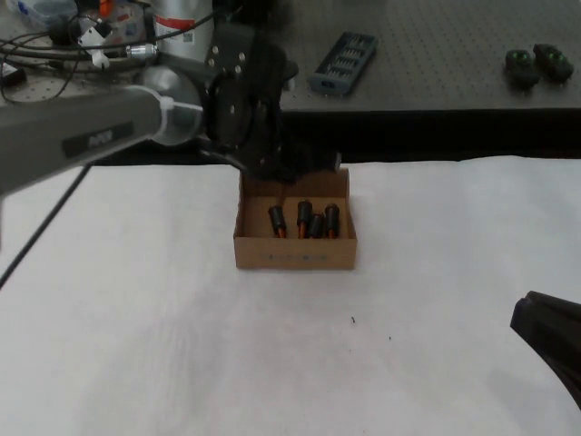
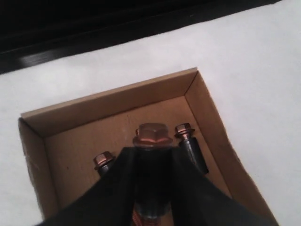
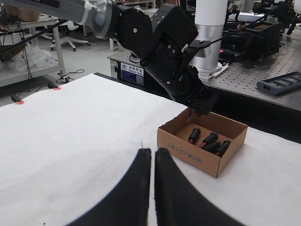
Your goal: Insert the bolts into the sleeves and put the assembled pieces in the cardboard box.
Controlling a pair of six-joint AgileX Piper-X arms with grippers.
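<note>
Left jaws hang over the far side of the small brown cardboard box [image 1: 295, 253] mid-bench, clamped on a dark sleeve with a copper hex bolt [image 2: 149, 134] in it. More assembled pieces [image 1: 305, 219] lie inside. Right jaws are pressed together, near right.

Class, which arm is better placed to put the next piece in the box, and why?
Left: the left tool grips a piece over the box; the right tool sits shut over the cloth, apart.
</note>
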